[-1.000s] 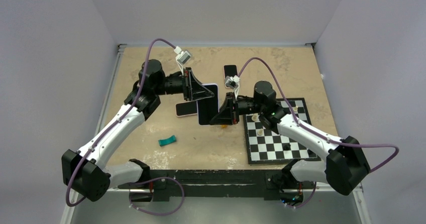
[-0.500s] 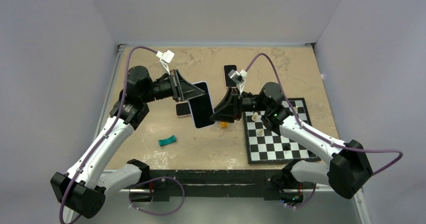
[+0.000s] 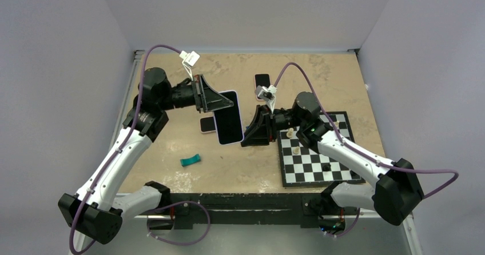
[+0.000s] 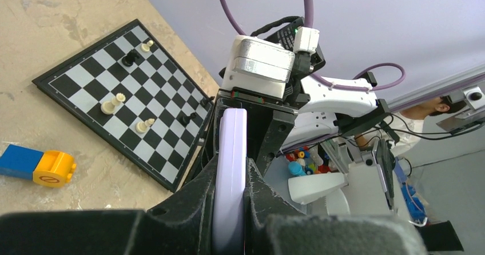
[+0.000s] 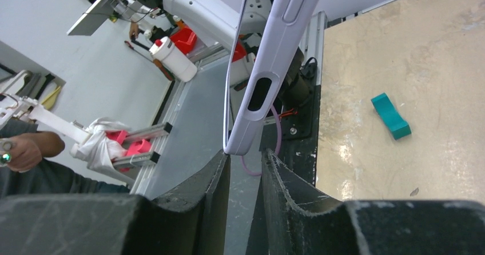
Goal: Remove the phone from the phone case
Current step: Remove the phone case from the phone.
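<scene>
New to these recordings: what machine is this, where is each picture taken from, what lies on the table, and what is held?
Two robot arms are bolted at the table's near edge, each ending in a two-finger gripper. The wide picture comes from a fixed camera above and behind them; the other two come from cameras on the wrists, looking along the fingers. The left gripper is clamped on a phone in a lilac case, held off the table. The right gripper sits at the case's corner, jaws slightly apart; whether it grips is unclear. On the table lie a chessboard, a teal piece, a blue-and-yellow block, a phone at the back and a pink-edged phone.
</scene>
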Motion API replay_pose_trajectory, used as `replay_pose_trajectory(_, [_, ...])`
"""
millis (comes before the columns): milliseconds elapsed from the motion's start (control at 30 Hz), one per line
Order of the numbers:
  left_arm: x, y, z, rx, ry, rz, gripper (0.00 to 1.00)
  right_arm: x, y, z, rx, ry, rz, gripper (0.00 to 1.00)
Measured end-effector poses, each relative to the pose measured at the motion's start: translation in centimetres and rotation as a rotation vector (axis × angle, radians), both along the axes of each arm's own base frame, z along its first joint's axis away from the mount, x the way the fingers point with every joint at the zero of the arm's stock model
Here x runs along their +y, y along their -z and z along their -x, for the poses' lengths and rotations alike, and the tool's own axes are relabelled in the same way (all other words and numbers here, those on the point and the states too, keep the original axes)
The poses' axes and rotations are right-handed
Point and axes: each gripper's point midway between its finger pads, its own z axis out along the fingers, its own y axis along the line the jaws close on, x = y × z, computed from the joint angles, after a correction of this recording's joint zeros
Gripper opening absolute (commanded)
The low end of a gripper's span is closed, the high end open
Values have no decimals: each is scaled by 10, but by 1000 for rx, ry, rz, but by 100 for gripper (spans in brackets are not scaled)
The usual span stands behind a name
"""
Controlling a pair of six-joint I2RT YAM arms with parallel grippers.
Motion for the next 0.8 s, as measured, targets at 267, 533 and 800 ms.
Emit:
replay_pose_trajectory(267, [0, -4, 6, -2, 43, 5, 0, 10, -4, 9, -16, -70, -2, 33])
replay_pose_trajectory(533, [0, -1, 5, 4, 40, -3, 0, 13, -8, 15, -30, -93, -18, 37])
replay_pose_trajectory(800, [2, -1, 9, 14, 39, -9, 0, 17, -10, 20, -34, -99, -26, 17])
